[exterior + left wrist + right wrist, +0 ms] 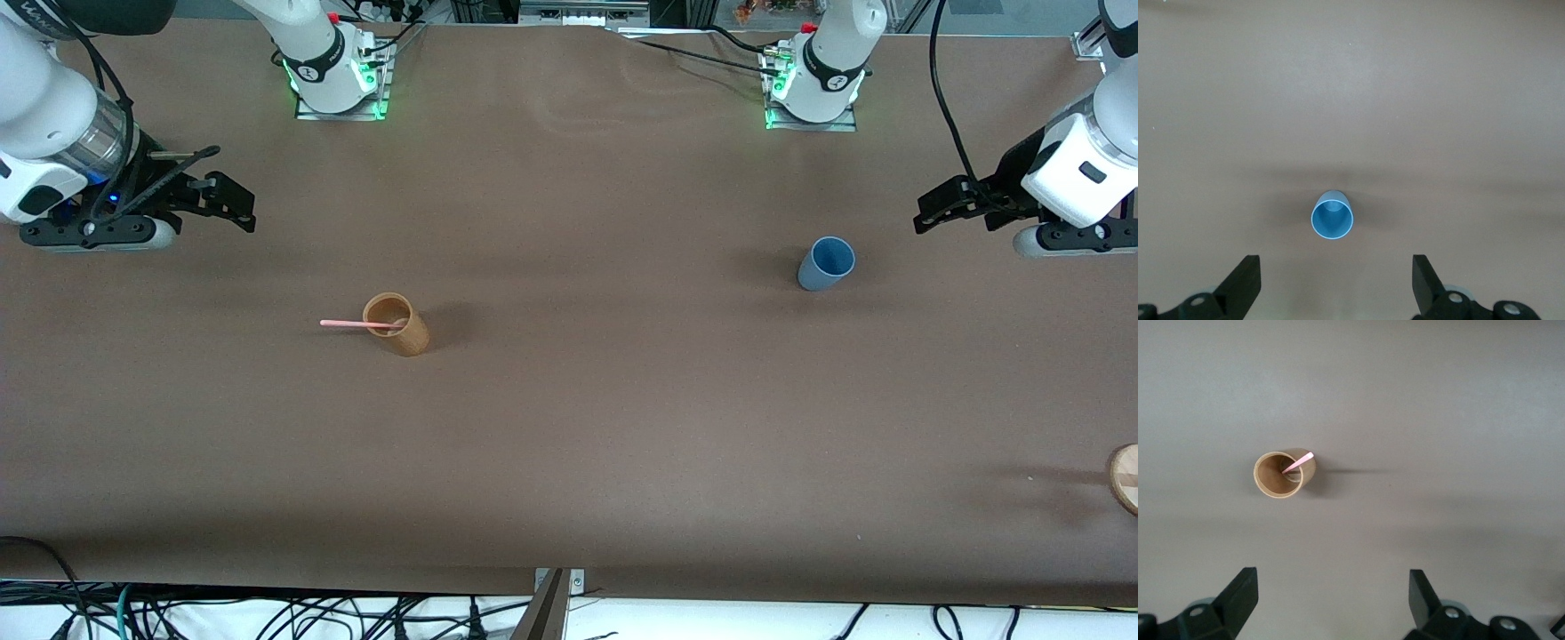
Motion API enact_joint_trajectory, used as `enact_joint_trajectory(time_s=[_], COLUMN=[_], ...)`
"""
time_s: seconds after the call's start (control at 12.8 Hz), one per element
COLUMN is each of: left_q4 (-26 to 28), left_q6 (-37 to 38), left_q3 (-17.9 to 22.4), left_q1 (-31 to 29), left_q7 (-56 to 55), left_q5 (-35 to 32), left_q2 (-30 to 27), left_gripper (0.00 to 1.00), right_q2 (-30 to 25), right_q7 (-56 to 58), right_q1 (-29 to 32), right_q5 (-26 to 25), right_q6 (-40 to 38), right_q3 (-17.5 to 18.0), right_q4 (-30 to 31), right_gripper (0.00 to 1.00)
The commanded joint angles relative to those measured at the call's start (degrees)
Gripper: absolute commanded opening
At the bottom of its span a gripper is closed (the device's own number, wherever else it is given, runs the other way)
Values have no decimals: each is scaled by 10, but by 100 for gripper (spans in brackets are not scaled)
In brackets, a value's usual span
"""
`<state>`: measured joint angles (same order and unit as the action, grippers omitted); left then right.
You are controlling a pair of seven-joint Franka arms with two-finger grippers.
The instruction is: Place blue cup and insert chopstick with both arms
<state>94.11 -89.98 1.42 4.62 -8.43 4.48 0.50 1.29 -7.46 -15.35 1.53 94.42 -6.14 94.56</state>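
The blue cup (827,263) stands upright and empty on the table toward the left arm's end; it also shows in the left wrist view (1333,215). The pale pink chopstick (360,324) leans in the tan-brown cup (397,324) toward the right arm's end, its upper end sticking out over the rim; both show in the right wrist view, chopstick (1299,463) and brown cup (1281,473). My left gripper (933,213) is open and empty, raised at its end of the table. My right gripper (233,203) is open and empty, raised at its own end.
A round wooden object (1125,478) lies at the table's edge at the left arm's end, nearer the front camera. The arms' bases (338,71) (813,84) stand along the table's back edge. Cables hang below the front edge.
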Motion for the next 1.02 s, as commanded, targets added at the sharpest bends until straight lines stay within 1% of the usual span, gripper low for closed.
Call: enact_joint_trajectory(time_s=[0.0,0.47,0.62,0.7,0.78,0.86,0.94], left_q4=[-20,-18,-11,3,21,45,88], left_q6=[14,14,14,12,2,-18,-58], left_q3=[-2,-3,-8,-18,-28,-30,-31], left_q1=[0,5,7,7,5,0,0], left_q7=[3,5,6,3,3,3,3], left_q5=[0,4,0,-2,-3,-3,-4], left_q2=[9,14,44,49,56,63,60], left_gripper=[100,100,100,100,100,100,100], right_q2=[7,23,41,60,77,88,96], right_q7=[-6,-8,1,0,-1,-5,-10], right_q1=[13,2,2,0,-9,-20,-31], right_q5=[6,0,2,4,5,1,1], right_q6=[-5,-28,-22,-10,17,56,87], right_q3=[2,7,8,9,10,9,9], right_q4=[-10,-12,-9,-8,-3,13,27], right_gripper=[100,100,100,100,100,100,100])
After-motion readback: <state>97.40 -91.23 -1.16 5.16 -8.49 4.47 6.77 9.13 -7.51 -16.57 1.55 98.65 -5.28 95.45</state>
